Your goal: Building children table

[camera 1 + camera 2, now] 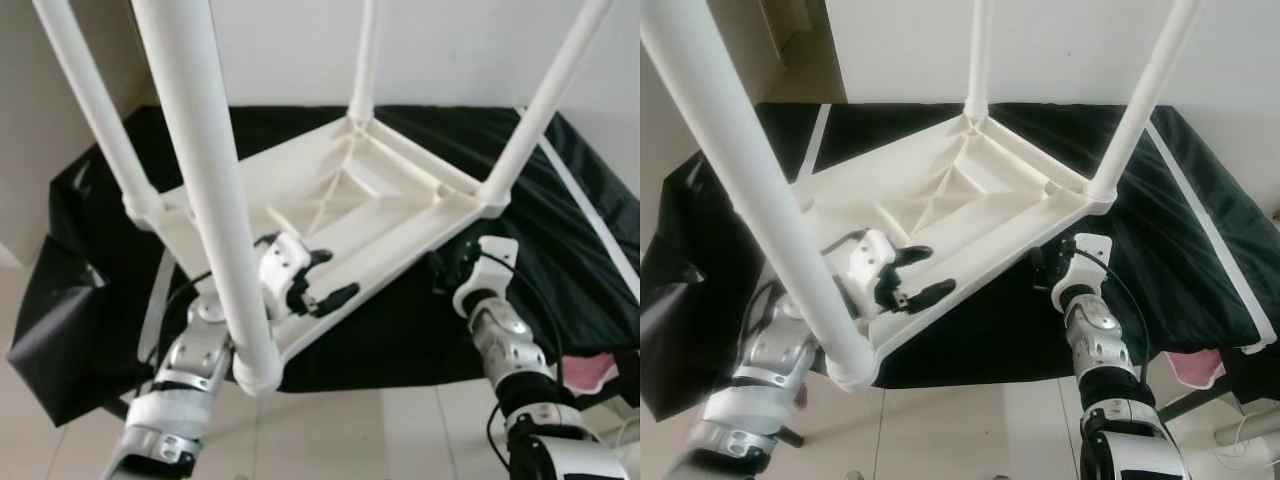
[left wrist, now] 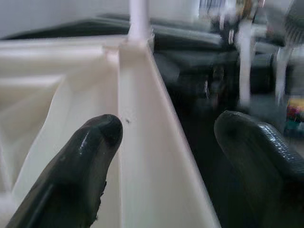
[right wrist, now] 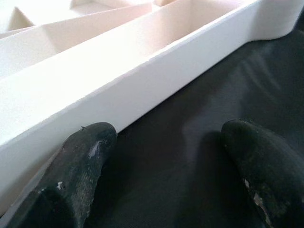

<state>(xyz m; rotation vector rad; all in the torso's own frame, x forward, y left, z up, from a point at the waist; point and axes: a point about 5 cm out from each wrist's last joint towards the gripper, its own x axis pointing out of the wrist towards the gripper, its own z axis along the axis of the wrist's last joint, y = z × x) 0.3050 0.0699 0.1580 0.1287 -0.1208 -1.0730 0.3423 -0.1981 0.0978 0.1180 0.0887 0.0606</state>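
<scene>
A white children's table (image 1: pixel 370 200) lies upside down on a black cloth (image 1: pixel 560 240), its four white legs pointing up. The nearest leg (image 1: pixel 210 190) crosses the view in front of my left arm. At the table's near rim (image 2: pixel 142 142), my left gripper (image 1: pixel 328 278) is open. One finger (image 2: pixel 90 156) is inside the frame and the other (image 2: pixel 256 152) is outside it. By the near right corner, my right gripper (image 1: pixel 447 268) is open and low beside the outer rim wall (image 3: pixel 118 80). One fingertip (image 3: pixel 85 156) is against the rim; the other is over the cloth (image 3: pixel 190 142).
The cloth-covered surface has a white strip (image 1: pixel 580 190) along its right side. A pink item (image 1: pixel 1200 365) lies low on the right. Pale tile floor (image 1: pixel 330 430) lies below me and a white wall stands behind. The upright legs (image 1: pixel 545 100) crowd the space above the table.
</scene>
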